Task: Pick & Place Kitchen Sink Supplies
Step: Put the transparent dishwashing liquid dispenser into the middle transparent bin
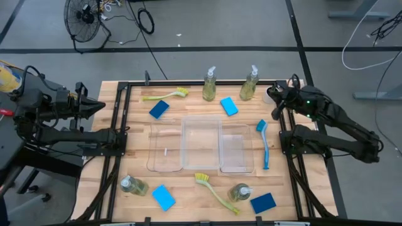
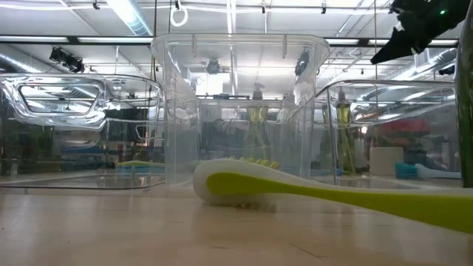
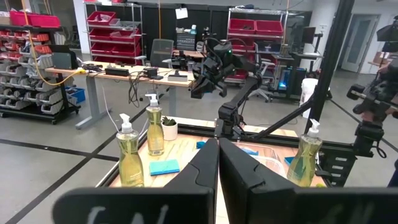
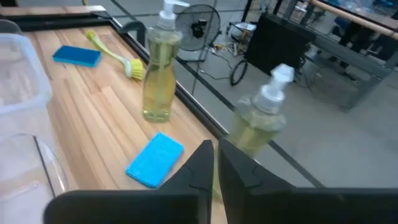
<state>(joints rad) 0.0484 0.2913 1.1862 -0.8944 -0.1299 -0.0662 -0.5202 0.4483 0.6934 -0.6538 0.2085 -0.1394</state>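
Soap bottles stand upright at the far edge (image 1: 209, 85) (image 1: 250, 83) and near the front (image 1: 133, 185) (image 1: 240, 191). Blue sponges (image 1: 159, 109) (image 1: 229, 106) (image 1: 164, 197) (image 1: 262, 202) lie flat on the wood. One yellow-green brush (image 1: 166, 95) lies at the far left, another (image 1: 215, 190) at the front, and a blue brush (image 1: 264, 143) lies right of the trays. My right gripper (image 4: 215, 152) (image 1: 276, 103) hovers shut over the far right corner, pointing at the nearer far bottle (image 4: 261, 118). My left gripper (image 3: 217, 155) (image 1: 102, 105) is shut, raised past the left edge.
Three clear trays (image 1: 201, 144) stand side by side in the table's middle, filling most of the low view (image 2: 236, 111). A black frame (image 1: 122, 125) edges the table. Free wood lies between the trays and the far bottles.
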